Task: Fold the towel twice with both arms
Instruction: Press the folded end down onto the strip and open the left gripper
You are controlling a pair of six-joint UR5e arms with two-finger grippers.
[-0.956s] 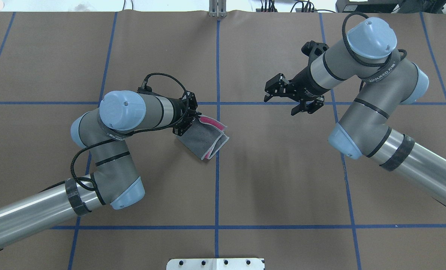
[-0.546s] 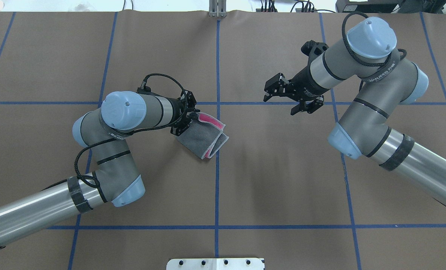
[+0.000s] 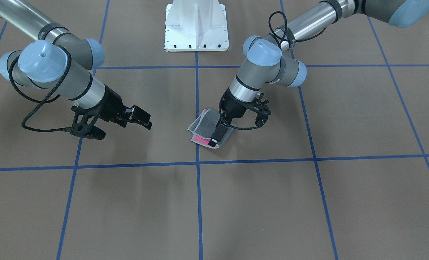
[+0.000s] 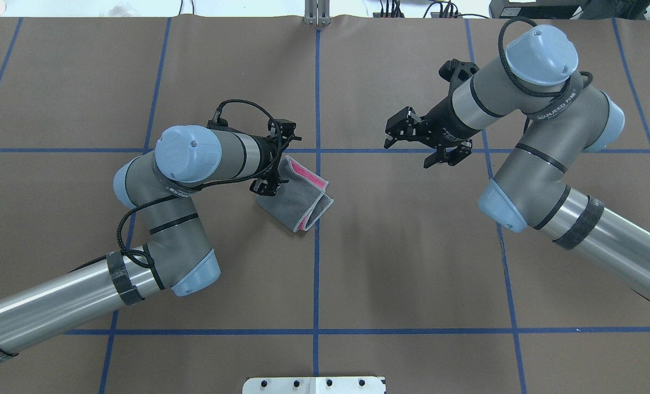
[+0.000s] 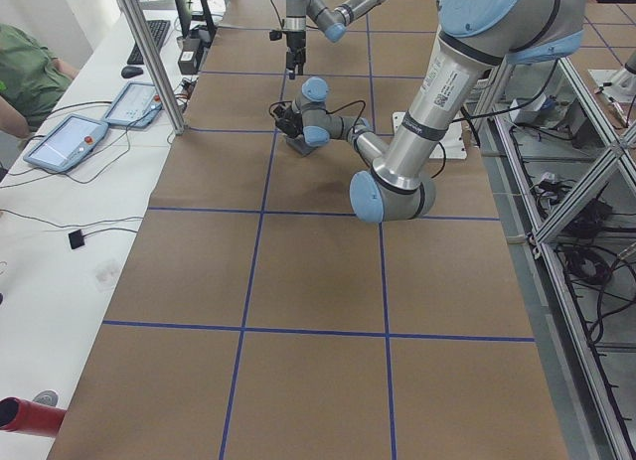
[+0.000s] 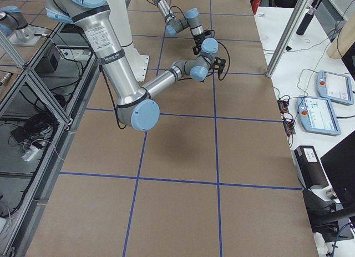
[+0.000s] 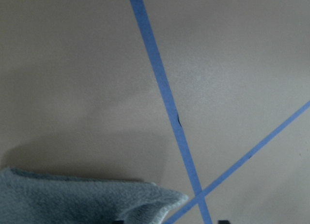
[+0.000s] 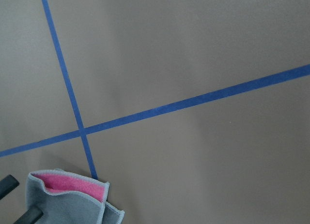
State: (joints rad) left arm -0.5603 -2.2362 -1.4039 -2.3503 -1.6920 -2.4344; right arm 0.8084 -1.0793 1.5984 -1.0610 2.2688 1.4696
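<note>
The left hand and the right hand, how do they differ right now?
The left hand sits right at the towel's edge; the right hand hangs well away from it, above the table. The right hand points more steeply down; the left hand is angled a little more sideways. Both are open, and neither holds the towel.

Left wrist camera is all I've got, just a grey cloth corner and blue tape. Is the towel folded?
Observer: Yes. The towel lies folded on the table, grey outside, with pink showing between the layers.
Operator: Where's the right gripper?
Observer: The right gripper is open and empty, past the centre tape line, well clear of the towel.
Operator: And the left one?
Observer: The left gripper is open at the towel's far left corner.
</note>
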